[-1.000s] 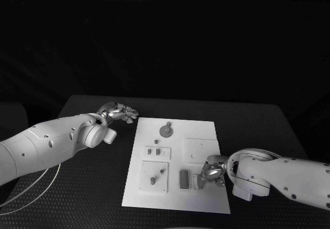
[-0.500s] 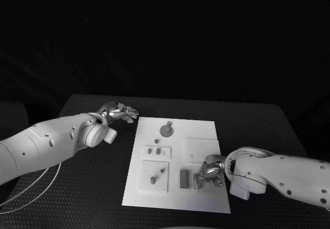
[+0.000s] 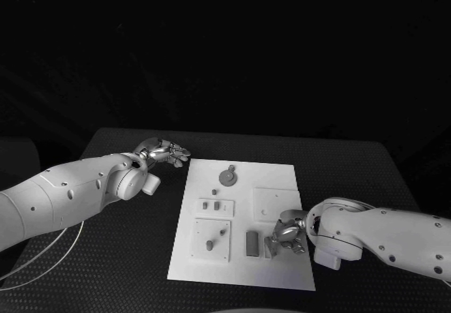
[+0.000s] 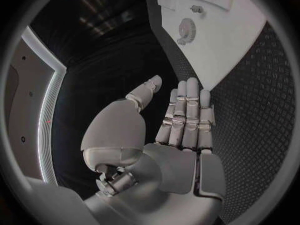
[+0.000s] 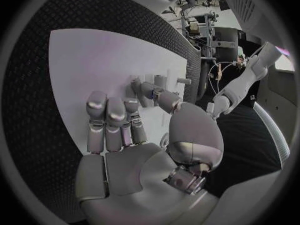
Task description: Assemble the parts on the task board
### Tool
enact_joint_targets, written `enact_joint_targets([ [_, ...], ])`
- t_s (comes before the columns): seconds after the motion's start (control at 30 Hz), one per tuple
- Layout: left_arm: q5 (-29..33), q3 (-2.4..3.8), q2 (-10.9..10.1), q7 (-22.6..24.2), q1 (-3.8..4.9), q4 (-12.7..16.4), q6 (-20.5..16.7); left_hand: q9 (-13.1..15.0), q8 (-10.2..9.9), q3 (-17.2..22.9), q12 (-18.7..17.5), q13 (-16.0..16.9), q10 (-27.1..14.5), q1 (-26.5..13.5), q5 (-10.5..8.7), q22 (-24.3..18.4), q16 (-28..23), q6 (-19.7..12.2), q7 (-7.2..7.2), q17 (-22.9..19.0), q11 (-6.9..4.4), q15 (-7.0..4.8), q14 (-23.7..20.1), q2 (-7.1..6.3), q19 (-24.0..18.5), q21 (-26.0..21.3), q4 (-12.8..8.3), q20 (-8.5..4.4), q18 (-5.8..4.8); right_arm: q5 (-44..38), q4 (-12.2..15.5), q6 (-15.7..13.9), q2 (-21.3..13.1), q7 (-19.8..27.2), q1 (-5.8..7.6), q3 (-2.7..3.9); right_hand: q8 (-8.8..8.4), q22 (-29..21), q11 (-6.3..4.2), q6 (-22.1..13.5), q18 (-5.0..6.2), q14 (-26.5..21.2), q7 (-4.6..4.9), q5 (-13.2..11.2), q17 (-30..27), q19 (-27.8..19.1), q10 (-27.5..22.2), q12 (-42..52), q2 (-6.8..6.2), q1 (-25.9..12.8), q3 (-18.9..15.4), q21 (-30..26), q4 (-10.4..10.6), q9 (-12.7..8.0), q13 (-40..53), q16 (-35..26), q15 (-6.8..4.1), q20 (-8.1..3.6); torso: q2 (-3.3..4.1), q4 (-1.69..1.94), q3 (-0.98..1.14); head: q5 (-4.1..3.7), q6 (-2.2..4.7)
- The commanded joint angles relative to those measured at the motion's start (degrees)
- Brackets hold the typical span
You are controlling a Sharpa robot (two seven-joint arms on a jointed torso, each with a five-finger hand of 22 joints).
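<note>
The right hand [image 3: 289,236] was much the nearer of the two to the work. It hovered low over the task board [image 3: 272,177] close to the board's right edge, towards its near right corner. Just beside its fingers [image 5: 107,116], on the side towards the board's middle, stood a dark upright part [image 3: 252,243], with a paler small part [image 3: 267,248] between that one and the hand. The dark part's long axis ran from the near edge of the board towards its far edge, so the reach, as I judged it, would go sideways across the board, away from the right edge. The fingers were curled and most likely held a small part; the thumb reached towards the parts.

The left hand [image 3: 161,154] hung over the worktop [image 3: 122,261] off the board's far left corner, well apart from those parts, its fingers straight, close together and empty. The round part [image 3: 227,176] lay near the board's far edge
</note>
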Motion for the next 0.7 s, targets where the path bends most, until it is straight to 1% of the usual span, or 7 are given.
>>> enact_joint_targets([
  [0.03,-0.3,0.03,0.0,0.2,0.06,0.2,0.8,-0.1,0.1,0.1,-0.2,-0.1,-0.4,-0.5,-0.27,0.1,-0.4,-0.4,-0.07,0.1,-0.06,0.0,0.3,0.04,0.4,-0.2,0.3,-0.12,-0.25,-1.1,0.3,3.0,0.4,-0.5,-0.67,-0.48,-0.03,-0.1,-0.16,-0.1,3.6,0.0,0.58,-1.2,-0.1,0.1,-0.1,-0.3,1.31,0.6,-0.6,0.0,0.4,-0.1,0.1,-0.2,-0.38,-0.02,-0.01,0.02,0.02,0.03,-0.09],
  [0.17,-0.3,0.03,0.0,0.2,0.06,0.2,0.8,-0.1,0.1,0.1,-0.2,-0.1,-0.4,-0.5,-0.27,0.1,-0.4,-0.4,-0.06,0.1,-0.05,0.01,0.3,0.04,0.4,-0.2,0.3,-0.12,-0.25,-1.2,0.6,3.9,0.4,-0.1,-0.67,-0.48,0.09,-0.1,-0.18,0.0,3.6,0.0,0.55,-2.0,-0.1,0.1,-0.1,-0.3,0.6,-0.2,-1.5,0.0,1.0,-0.2,0.1,-0.3,-0.41,0.02,-0.03,0.01,0.03,0.02,-0.06],
  [0.4,-0.3,0.03,0.1,0.2,0.06,0.1,0.8,-0.1,0.1,0.1,-0.2,-0.1,-0.4,-0.5,-0.27,0.1,-0.4,-0.4,-0.06,0.1,-0.05,0.01,0.3,0.05,0.4,-0.2,0.4,-0.12,-0.26,-1.1,0.9,4.1,0.3,1.0,-0.67,-0.48,0.15,-0.1,-0.21,0.1,3.6,0.0,0.53,-2.0,0.0,0.1,-0.1,-0.3,0.48,-0.4,-2.0,0.0,1.2,-0.2,0.1,-0.3,-0.43,0.02,-0.01,-0.03,0.03,0.03,-0.11],
  [0.47,-0.3,0.03,0.1,0.2,0.06,0.1,0.9,-0.1,0.1,0.1,-0.2,-0.1,-0.5,-0.5,-0.27,0.1,-0.4,-0.4,-0.06,0.1,-0.05,0.01,0.3,0.06,0.4,-0.2,0.4,-0.12,-0.26,-1.1,1.0,3.9,0.2,1.2,-0.67,-0.47,0.26,-0.2,-0.21,0.1,3.48,0.0,0.54,-5.9,0.0,0.3,-0.1,-0.3,-3.23,-4.0,-5.2,0.1,2.9,-0.2,0.1,-0.3,0.06,0.27,0.0,0.02,0.02,0.01,-0.14],
  [0.53,-0.3,0.03,0.0,0.1,0.06,0.1,0.9,-0.1,0.1,0.1,-0.2,-0.1,-0.5,-0.5,-0.26,0.1,-0.4,-0.5,-0.05,0.1,-0.05,0.01,0.3,0.06,0.4,-0.3,0.4,-0.12,-0.26,-1.1,1.0,3.7,0.2,1.3,-0.67,-0.47,0.27,-0.3,-0.18,0.1,3.6,0.0,0.48,-8.2,0.0,0.3,-0.1,-0.4,-4.45,-4.4,-6.1,0.0,4.0,-0.3,0.1,-0.4,-0.4,0.15,0.0,0.03,0.02,0.0,-0.16],
  [0.6,-0.3,0.03,0.0,0.1,0.06,0.1,0.9,-0.1,0.1,0.1,-0.2,-0.1,-0.5,-0.5,-0.26,0.1,-0.4,-0.5,-0.05,0.1,-0.04,0.01,0.3,0.06,0.4,-0.3,0.4,-0.12,-0.26,-1.1,1.1,3.7,0.1,1.4,-0.67,-0.47,0.33,-0.4,-0.35,0.1,3.6,0.0,0.39,-9.0,0.0,0.3,-0.1,-0.5,-5.04,-4.1,-6.4,-0.2,5.4,-0.3,0.1,-0.5,-0.58,-0.05,0.02,0.02,0.03,0.01,-0.19],
  [0.7,-0.3,0.03,0.0,0.1,0.06,0.1,0.9,-0.1,0.1,0.1,-0.2,-0.1,-0.5,-0.5,-0.26,0.1,-0.4,-0.5,-0.04,0.1,-0.04,0.01,0.3,0.06,0.4,-0.3,0.4,-0.12,-0.26,-1.1,1.1,3.7,0.1,1.6,-0.67,-0.47,0.38,-0.5,-0.38,0.1,3.6,0.0,0.36,-9.6,0.0,0.2,-0.1,-0.5,-5.47,-3.9,-6.6,-0.2,6.3,-0.4,0.2,-0.5,-0.63,-0.2,0.0,0.0,0.04,0.03,-0.19],
])
